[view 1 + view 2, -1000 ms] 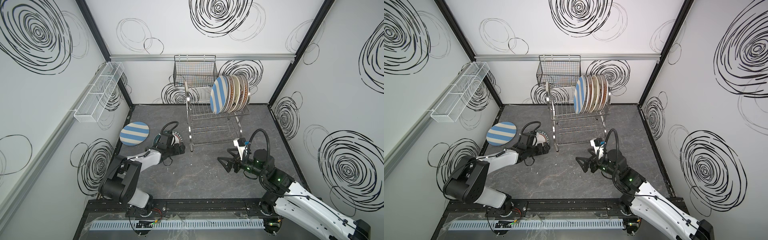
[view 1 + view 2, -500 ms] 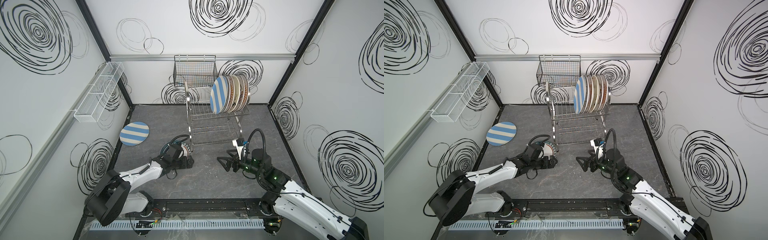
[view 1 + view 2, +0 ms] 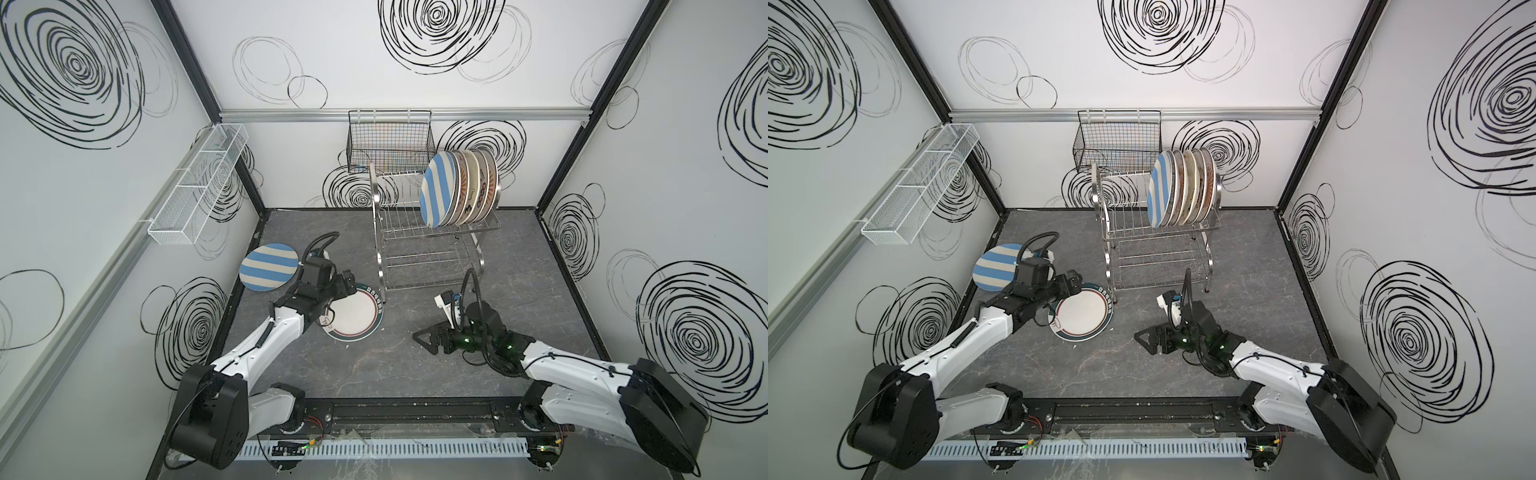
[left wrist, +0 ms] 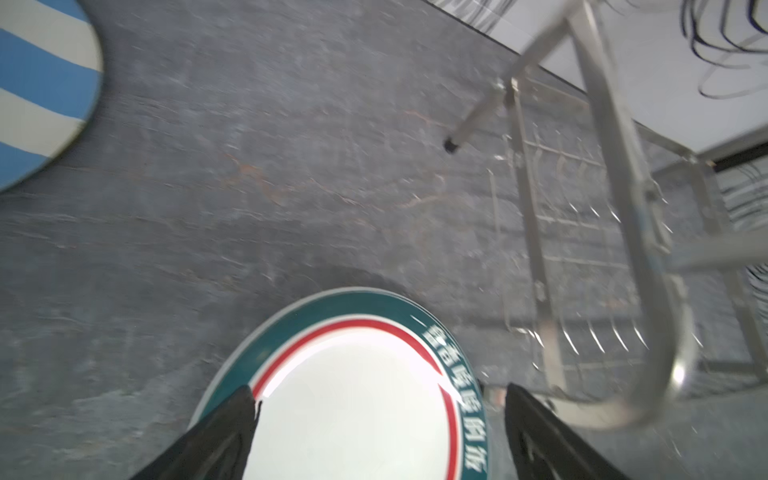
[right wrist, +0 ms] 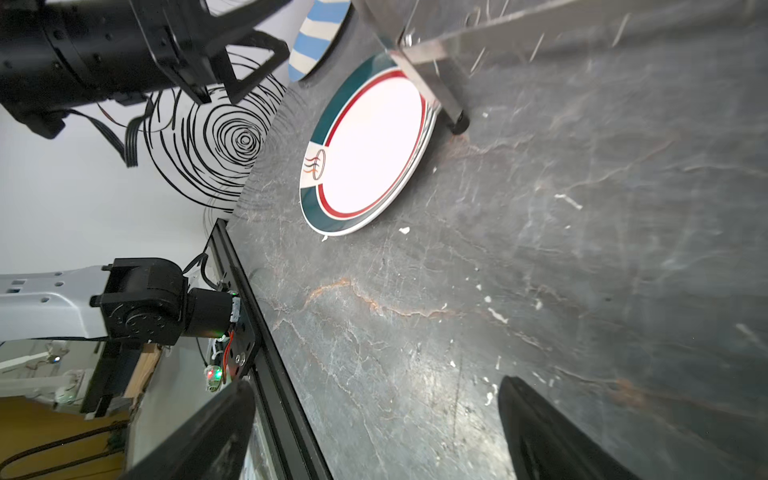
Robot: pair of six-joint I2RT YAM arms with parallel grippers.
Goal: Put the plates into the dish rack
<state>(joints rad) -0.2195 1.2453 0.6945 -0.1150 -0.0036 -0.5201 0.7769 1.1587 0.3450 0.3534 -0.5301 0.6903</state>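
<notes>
Green-rimmed plate (image 3: 357, 320) has slid forward; left gripper (image 3: 351, 284) hovers over it, jaws spread; right gripper (image 3: 424, 343) wide, empty. 2 to load: this and the striped plate (image 3: 266, 268).

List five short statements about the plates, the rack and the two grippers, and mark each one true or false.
1. The green-rimmed plate lies flat on the table. True.
2. The right gripper holds a plate. False: its jaws are open with nothing between them.
3. The upright striped plate sits on the upper tier of the dish rack. True.
4. The rack's lower tier holds plates. False: it is bare, and every racked plate is on the upper tier.
5. The left gripper is shut on a plate. False: its jaws are open above the green-rimmed plate.
</notes>
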